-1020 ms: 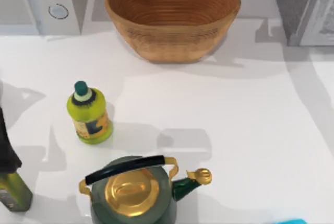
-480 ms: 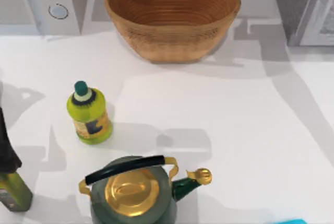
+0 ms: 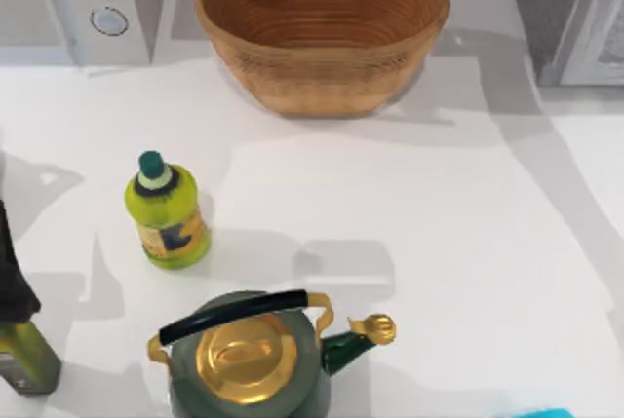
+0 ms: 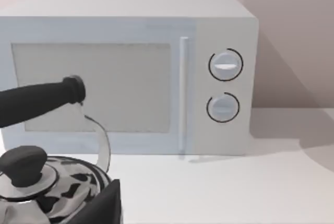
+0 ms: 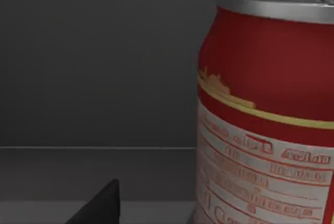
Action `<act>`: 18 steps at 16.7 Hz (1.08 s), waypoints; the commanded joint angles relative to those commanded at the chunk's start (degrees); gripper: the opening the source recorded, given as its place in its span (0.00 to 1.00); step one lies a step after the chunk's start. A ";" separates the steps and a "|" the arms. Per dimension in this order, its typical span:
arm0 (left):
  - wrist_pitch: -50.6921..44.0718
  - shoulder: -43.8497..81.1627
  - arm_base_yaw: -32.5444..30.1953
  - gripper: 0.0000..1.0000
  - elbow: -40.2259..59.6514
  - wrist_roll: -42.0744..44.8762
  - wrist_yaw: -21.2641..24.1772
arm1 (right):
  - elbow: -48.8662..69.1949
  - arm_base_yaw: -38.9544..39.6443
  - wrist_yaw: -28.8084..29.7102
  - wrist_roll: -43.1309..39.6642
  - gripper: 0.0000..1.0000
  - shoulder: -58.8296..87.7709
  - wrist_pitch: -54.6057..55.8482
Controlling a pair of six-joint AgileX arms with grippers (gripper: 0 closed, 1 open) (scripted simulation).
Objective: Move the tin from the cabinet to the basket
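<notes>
The tin is standing upright on a dim grey shelf inside the cabinet, looming close in front of the right gripper, and whether that pincer is spread or pressed together I cannot tell, since just one dark fingertip is poking into the right wrist view. The basket is sitting at the back of the table, left of the cabinet. The left arm is idling, its camera facing a white microwave and a patterned kettle.
</notes>
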 joint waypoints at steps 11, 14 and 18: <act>0.00 0.00 0.00 1.00 0.00 0.00 0.00 | 4.76 -1.96 -1.88 0.02 0.70 5.16 0.54; 0.00 0.00 0.00 1.00 0.00 0.00 0.00 | 4.76 -1.96 -1.88 0.02 0.47 5.16 0.54; 0.00 0.00 0.00 1.00 0.00 0.00 0.00 | 4.76 -1.96 -1.88 0.02 0.17 5.16 0.54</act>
